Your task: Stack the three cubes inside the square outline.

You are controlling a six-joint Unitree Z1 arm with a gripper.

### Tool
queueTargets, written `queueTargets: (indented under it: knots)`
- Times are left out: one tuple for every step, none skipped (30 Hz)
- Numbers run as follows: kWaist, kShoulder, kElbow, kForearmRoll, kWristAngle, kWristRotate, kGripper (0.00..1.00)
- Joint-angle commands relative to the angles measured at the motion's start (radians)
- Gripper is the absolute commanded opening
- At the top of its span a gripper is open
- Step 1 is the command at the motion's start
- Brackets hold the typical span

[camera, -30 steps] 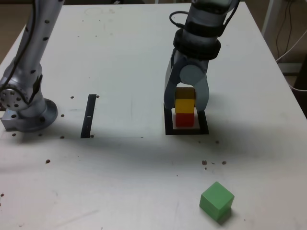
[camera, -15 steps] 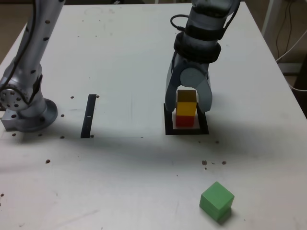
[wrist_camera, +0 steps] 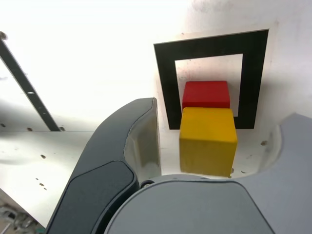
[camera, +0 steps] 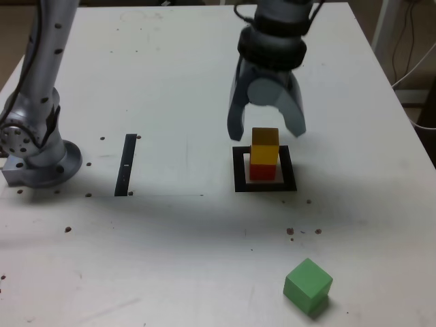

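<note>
Going by the exterior view, your arm's base [camera: 42, 160] sits at the far left on the white table [camera: 184, 238], its link rising out of the picture. Right of it you have the black strip [camera: 125, 165], straight, flat, and well apart from the outline.

Next, right of centre, comes your outline [camera: 240, 170], black tape flat on the table. Your red cube [camera: 262, 172] is inside it, upright on the white middle, and your yellow cube [camera: 264, 153] is stacked on top of red. In the wrist view you see bare white between red and the tape on some sides.

Your gripper [camera: 266, 135] is over the outline, pointing down, slightly blurred in the exterior view. Jaws are apart, one either side of yellow; the wrist view shows you a gap on both sides, nothing clamped.

Farthest right of the cubes, at the near edge, your green cube [camera: 308, 285] lies on the table, turned cornerwise, outside the outline and well apart from the stack.
</note>
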Motion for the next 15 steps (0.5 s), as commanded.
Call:
queueTargets:
  knots:
    - [-0.006,-0.03,-0.018,0.021,0.01,-0.006,0.99]
    - [-0.009,-0.037,-0.024,0.029,0.013,-0.009,0.99]
    - [-0.012,-0.043,-0.03,0.035,0.016,-0.011,0.99]
    - [-0.016,-0.047,-0.035,0.04,0.018,-0.013,0.99]
    - [-0.019,-0.051,-0.039,0.045,0.019,-0.016,0.99]
    - [-0.022,-0.054,-0.042,0.049,0.02,-0.018,0.99]
    - [-0.027,-0.056,-0.044,0.052,0.02,-0.021,0.99]
    - [-0.031,-0.058,-0.044,0.054,0.02,-0.024,0.99]
    - [-0.036,-0.06,-0.044,0.056,0.02,-0.028,0.99]
    - [-0.043,-0.062,-0.044,0.057,0.021,-0.033,0.99]
    - [-0.05,-0.064,-0.044,0.059,0.021,-0.038,0.99]
    - [-0.06,-0.067,-0.046,0.061,0.021,-0.045,0.99]
    - [-0.07,-0.07,-0.048,0.063,0.021,-0.052,0.99]
    - [-0.082,-0.073,-0.051,0.066,0.02,-0.06,0.99]
    - [-0.095,-0.075,-0.054,0.07,0.02,-0.069,0.99]
